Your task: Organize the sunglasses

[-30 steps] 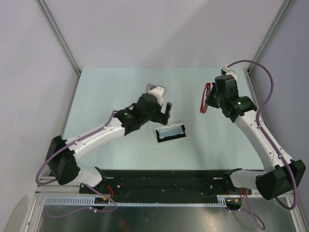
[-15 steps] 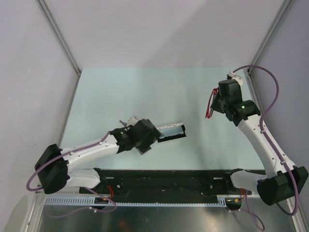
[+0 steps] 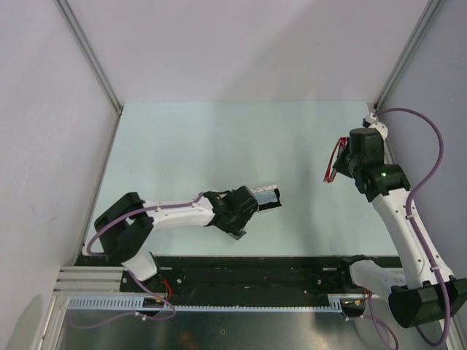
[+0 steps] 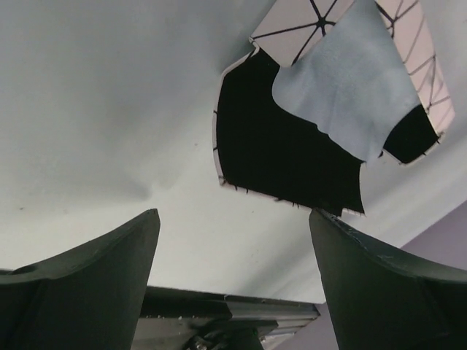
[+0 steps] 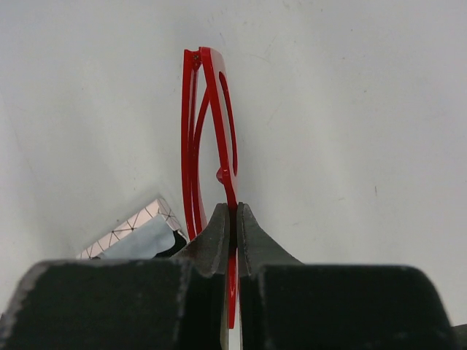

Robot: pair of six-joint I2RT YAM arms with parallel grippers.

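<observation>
Sunglasses (image 5: 208,138), red-framed: pinched at the frame by the right gripper (image 5: 233,219), since carried toward the table's (image 3: 190,138) right edge (held aloft). Left gripper (image 4: 230,219): spread, drawn back beside the open case (image 4: 284,157) by the near edge; casing judged pending.

Case (image 3: 267,197) lies open on the table (image 3: 190,138), centre, toward the near edge, and the cloth (image 4: 343,87) lies across its inside. Left gripper (image 4: 233,219) sits just left of the case. Well off right, the sunglasses (image 5: 221,175) hang pinched in the right gripper (image 5: 233,211), above the table.
</observation>
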